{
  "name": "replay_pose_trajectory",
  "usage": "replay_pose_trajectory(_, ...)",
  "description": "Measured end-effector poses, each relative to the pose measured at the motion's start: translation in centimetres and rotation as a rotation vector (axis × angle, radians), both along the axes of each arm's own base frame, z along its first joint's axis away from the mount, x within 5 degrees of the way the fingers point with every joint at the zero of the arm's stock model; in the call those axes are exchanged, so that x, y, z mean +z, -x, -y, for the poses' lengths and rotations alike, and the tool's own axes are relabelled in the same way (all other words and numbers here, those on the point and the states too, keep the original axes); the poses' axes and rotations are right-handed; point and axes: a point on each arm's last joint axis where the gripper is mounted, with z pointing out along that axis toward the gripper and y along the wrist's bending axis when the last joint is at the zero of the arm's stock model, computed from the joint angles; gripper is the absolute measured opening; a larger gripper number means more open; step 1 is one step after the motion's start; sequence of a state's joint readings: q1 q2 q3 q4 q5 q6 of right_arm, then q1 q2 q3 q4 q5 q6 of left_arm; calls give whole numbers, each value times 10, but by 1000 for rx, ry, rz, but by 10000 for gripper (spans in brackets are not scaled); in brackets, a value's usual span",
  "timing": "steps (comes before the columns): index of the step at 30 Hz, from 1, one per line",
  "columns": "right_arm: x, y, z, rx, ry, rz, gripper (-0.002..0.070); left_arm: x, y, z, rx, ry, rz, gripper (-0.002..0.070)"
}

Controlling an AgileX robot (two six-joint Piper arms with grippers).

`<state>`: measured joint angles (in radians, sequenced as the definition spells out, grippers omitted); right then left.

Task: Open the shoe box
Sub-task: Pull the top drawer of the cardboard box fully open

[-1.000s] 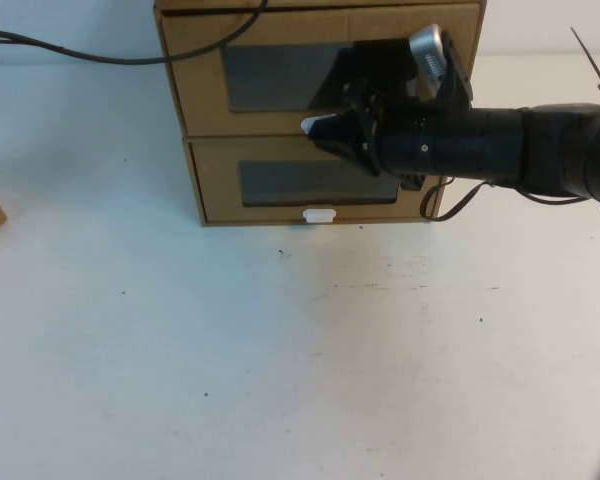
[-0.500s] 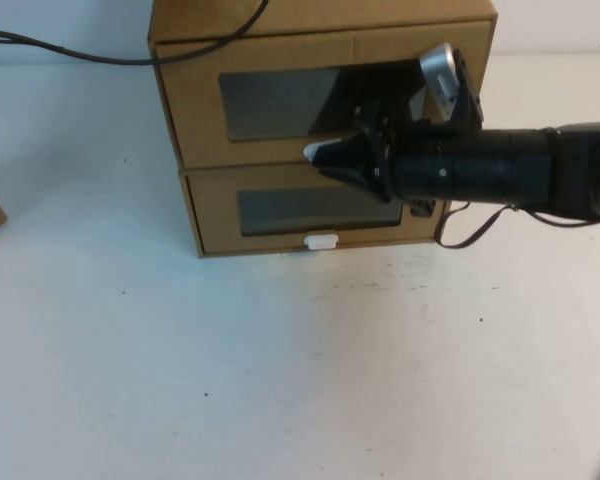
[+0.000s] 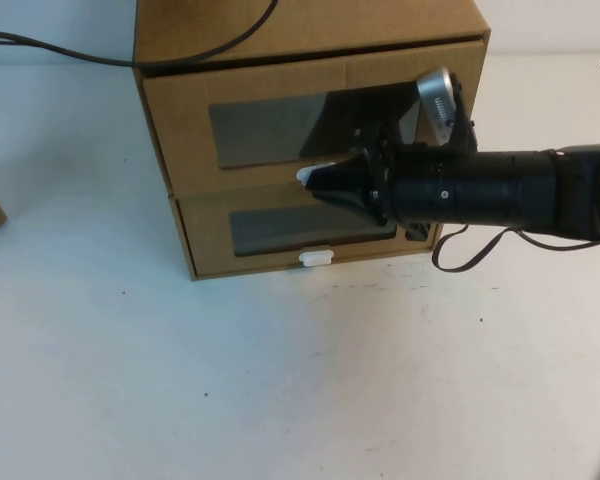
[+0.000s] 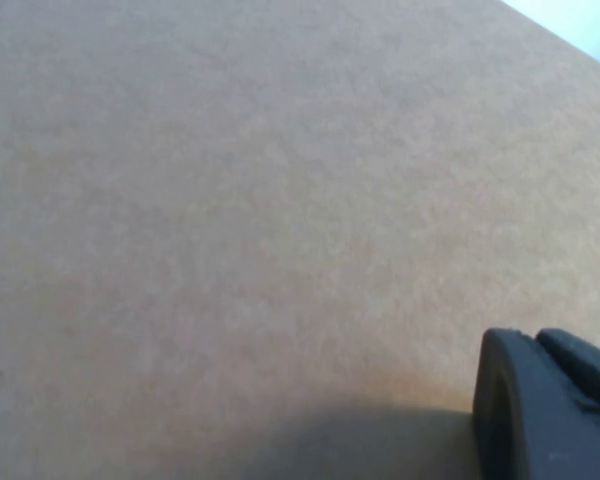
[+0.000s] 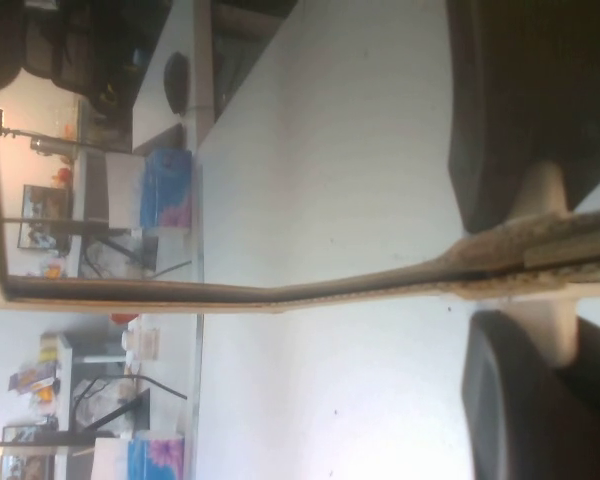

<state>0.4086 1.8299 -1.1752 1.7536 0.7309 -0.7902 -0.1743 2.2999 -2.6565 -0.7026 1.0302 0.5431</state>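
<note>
While the high view looks down on the table, these lines list what shows.

Shoe box: a brown cardboard shoe box of two stacked drawers with dark windows. It sits in the upper middle of the frame on the white table.

Upper panel: the upper panel shows a dark gap along its top edge, under the box's roof.

White tab: the white tab sits at that panel's lower edge, near the frame's centre.

Right gripper: the right gripper comes in from the right edge of the frame and is clamped on the white tab. The right wrist view shows a finger on each side of the cardboard edge.

Lower tab: the lower tab (also white) is just below centre, apart from the gripper.

Left gripper: the left gripper appears only in its own wrist view, close against plain cardboard. Whether it is open or closed cannot be told.

Cable: a black cable crosses the upper left onto the box top.
</note>
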Motion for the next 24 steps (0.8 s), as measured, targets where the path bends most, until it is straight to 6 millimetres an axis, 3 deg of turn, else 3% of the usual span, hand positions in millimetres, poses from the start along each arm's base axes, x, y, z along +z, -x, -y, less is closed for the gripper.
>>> replay_pose_trajectory(8,-1,12,4,14,7,-1,13,-5,-4,1,-4,25,-11,-4)
replay_pose_trajectory(24,-3,66,24,62,16,-32,13,-6,-4,1,-4,25,-11,-4)
